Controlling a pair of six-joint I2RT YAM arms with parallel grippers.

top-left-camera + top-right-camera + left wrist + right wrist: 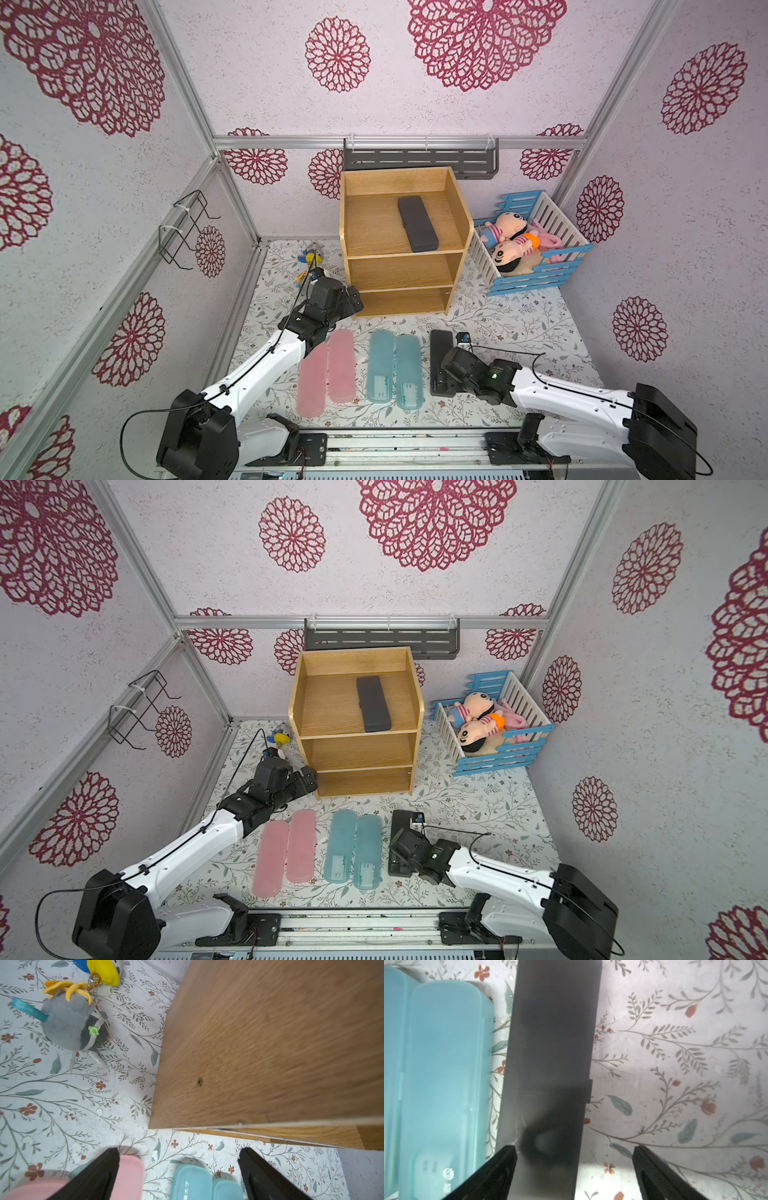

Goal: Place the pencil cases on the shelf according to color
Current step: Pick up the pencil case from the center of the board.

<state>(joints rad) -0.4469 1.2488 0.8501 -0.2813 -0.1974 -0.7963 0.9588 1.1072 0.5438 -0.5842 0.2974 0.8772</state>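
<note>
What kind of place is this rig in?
Probably a staged robot test cell dressed as a child's room: aluminium frame with wallpapered panels, a slatted crib holding dolls, a wooden shelf on a floral tabletop.

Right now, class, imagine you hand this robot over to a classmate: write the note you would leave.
Left claw: open, empty, by the shelf.
Right claw: open, over the second black case on the table, not gripping it.
Done: one black case lies on the top level.
To do: that second case, two pink cases and two teal cases, all on the table.
</note>
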